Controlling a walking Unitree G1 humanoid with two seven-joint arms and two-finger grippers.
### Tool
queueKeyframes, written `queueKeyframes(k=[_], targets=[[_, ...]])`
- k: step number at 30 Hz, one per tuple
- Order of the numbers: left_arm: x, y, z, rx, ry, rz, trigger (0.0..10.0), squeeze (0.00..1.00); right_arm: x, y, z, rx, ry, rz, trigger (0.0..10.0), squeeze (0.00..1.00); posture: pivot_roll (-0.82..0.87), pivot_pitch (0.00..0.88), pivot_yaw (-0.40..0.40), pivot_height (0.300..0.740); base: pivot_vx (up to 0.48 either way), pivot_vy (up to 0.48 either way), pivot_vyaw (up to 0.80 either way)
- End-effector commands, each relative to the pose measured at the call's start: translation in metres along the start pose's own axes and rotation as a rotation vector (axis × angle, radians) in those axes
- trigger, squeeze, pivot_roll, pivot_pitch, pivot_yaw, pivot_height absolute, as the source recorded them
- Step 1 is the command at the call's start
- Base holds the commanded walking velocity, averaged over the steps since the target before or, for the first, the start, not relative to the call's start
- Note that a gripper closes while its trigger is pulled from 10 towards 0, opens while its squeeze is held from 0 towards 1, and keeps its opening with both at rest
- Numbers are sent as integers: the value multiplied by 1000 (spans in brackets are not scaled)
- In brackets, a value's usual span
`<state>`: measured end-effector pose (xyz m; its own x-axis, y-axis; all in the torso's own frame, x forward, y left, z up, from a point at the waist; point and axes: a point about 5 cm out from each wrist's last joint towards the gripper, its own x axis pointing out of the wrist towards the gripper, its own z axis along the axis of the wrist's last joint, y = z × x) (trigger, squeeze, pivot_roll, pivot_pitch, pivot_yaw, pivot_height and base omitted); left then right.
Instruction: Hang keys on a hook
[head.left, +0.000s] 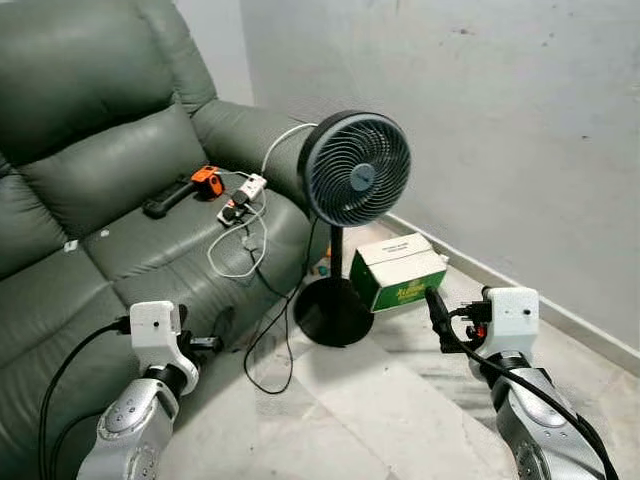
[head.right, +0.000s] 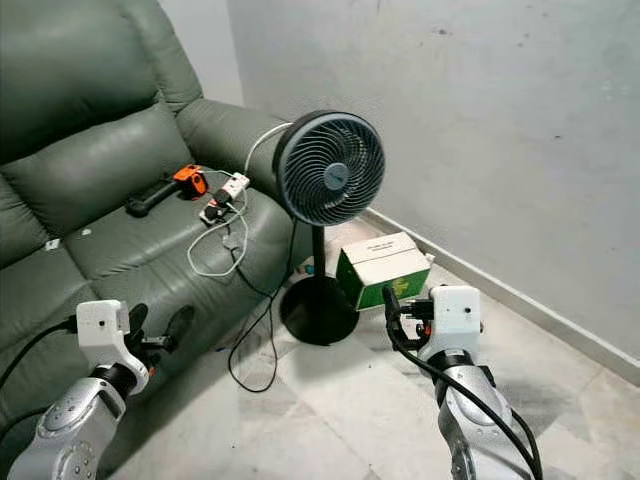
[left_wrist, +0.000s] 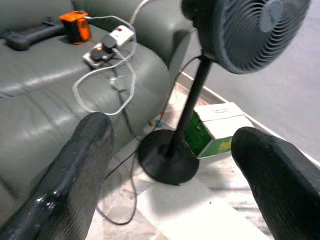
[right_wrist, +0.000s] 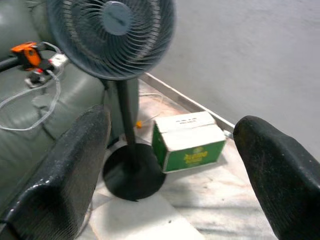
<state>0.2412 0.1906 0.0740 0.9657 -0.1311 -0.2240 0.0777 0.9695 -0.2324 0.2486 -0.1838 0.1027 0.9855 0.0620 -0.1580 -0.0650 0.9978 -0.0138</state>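
Head views: a dark pedestal fan (head.left: 354, 168) stands on the tiled floor (head.left: 400, 400) beside a green leather sofa (head.left: 90, 180). A green-and-white box (head.left: 398, 270) lies just beside the fan's base. On the sofa seat rest an orange-and-black tool (head.left: 190, 188) and a white power strip (head.left: 245, 192) with trailing cables. Keys and hook cannot be made out anywhere.

Left wrist view: the left gripper (left_wrist: 172, 165) has its fingers (left_wrist: 75, 180) spread wide apart, empty, facing the fan's base.

Right wrist view: the right gripper (right_wrist: 170, 170) likewise has its fingers (right_wrist: 272, 170) wide apart, empty, facing the box.
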Motion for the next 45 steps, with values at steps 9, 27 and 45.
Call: queueKeyframes(k=[9,27,45], targets=[[1,-2,1,-4,3,-17,10000,0,0,-2,4,4,-8,-11,10000,0,-56,59,63,740,0,-345,-104],[1,-2,-1,-3,12,-26,10000,0,-1,-1,3,9,-1,-3,10000,0,-55,56,65,740,0,-336,-240],[-1,0,-3,-41,19,-2,10000,0,-3,0,2,8,2,2,10000,0,-56,57,64,740,0,-140,-342]])
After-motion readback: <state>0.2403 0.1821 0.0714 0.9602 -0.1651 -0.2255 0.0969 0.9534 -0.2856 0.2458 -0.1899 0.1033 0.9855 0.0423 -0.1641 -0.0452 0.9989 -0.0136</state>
